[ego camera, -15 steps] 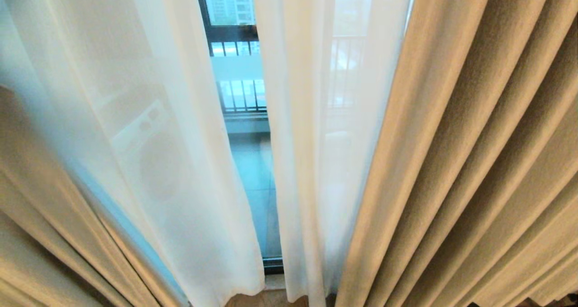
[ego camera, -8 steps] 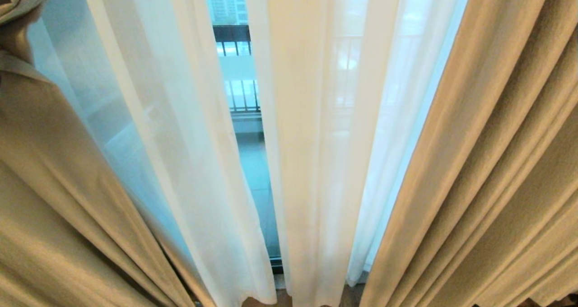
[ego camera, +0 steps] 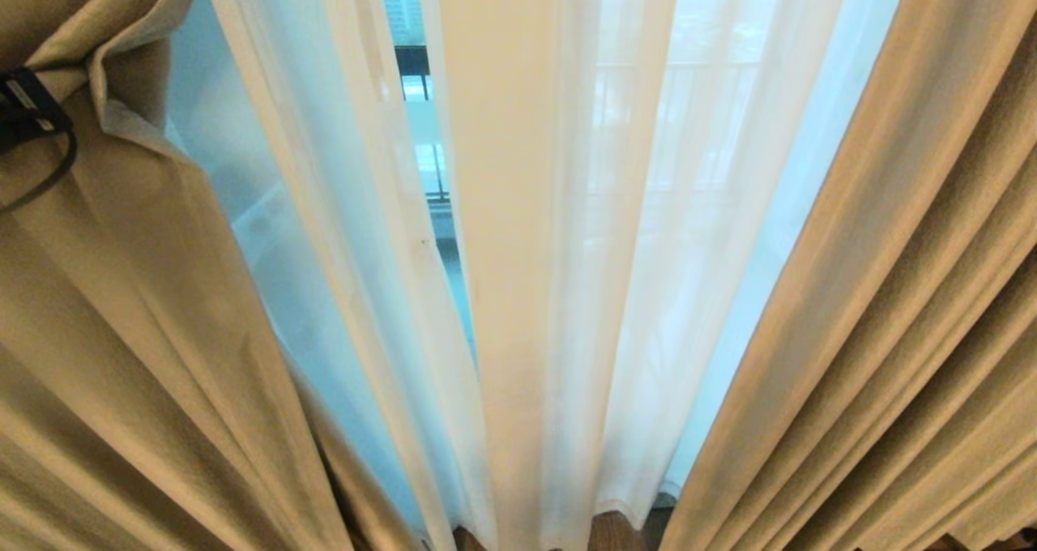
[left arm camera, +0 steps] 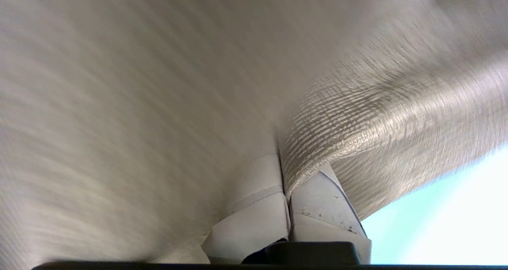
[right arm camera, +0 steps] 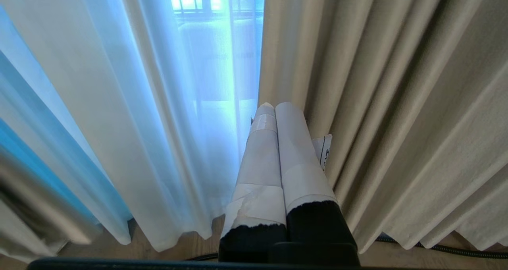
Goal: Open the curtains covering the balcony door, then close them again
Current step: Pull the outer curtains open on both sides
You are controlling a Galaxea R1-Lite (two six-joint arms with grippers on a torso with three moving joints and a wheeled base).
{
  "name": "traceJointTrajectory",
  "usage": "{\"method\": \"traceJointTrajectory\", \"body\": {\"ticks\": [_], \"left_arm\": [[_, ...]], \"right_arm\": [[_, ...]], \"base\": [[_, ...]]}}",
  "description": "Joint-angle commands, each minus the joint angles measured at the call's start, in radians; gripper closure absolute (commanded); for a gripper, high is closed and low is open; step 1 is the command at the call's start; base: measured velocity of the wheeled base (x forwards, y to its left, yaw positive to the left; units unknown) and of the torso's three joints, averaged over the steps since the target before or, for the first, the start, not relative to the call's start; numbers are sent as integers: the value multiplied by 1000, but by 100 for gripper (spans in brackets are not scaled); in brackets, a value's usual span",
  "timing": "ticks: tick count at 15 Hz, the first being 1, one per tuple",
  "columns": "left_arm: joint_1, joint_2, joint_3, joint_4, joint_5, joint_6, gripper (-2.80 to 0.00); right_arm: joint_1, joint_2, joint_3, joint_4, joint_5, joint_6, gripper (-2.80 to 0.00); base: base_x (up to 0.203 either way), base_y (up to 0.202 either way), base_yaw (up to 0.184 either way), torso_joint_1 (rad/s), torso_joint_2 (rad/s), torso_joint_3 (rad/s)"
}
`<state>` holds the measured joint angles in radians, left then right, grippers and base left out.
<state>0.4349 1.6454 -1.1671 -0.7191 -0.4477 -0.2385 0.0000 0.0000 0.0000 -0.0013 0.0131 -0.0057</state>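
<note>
We count two thick beige drapes: the left drape (ego camera: 146, 308) and the right drape (ego camera: 875, 292), each hanging at its own side of the head view. Between them two sheer white panels: the left sheer (ego camera: 348, 235) and the right sheer (ego camera: 567, 259), nearly meeting at the middle, with a thin gap between them high up. Through that gap, a sliver of the balcony door (ego camera: 415, 57), dark frame and glass; railing bars show just below it.

One left gripper (left arm camera: 283, 170), clenched on a fold of the left drape, cloth pinched between its two white-taped fingers (left arm camera: 254, 206). In the head view only a black part and a cable loop show at the upper left edge, against the bunched cloth.

One right gripper (right arm camera: 274, 105), clamped together on nothing, low in front of the seam where the right sheer meets the right drape, above a wooden floor (right arm camera: 190, 246). No containers here
</note>
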Motion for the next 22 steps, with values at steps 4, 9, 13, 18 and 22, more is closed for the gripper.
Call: {"method": "traceJointTrajectory", "body": {"ticks": [4, 9, 13, 18, 22], "left_arm": [[-111, -118, 175, -8, 9, 1, 0], [-140, -158, 218, -3, 4, 4, -280], [-136, -230, 305, -4, 10, 4, -280], [-116, -373, 494, -3, 12, 4, -280], [-116, -456, 598, -4, 18, 6, -280]], "right_arm": [[0, 0, 0, 0, 1, 0, 0], [0, 0, 0, 0, 1, 0, 0], [0, 0, 0, 0, 1, 0, 0], [0, 0, 0, 0, 1, 0, 0], [0, 0, 0, 0, 1, 0, 0]], "base": [[0, 0, 0, 0, 0, 0], [0, 0, 0, 0, 0, 0], [0, 0, 0, 0, 0, 0], [0, 0, 0, 0, 0, 0], [0, 0, 0, 0, 0, 0]]}}
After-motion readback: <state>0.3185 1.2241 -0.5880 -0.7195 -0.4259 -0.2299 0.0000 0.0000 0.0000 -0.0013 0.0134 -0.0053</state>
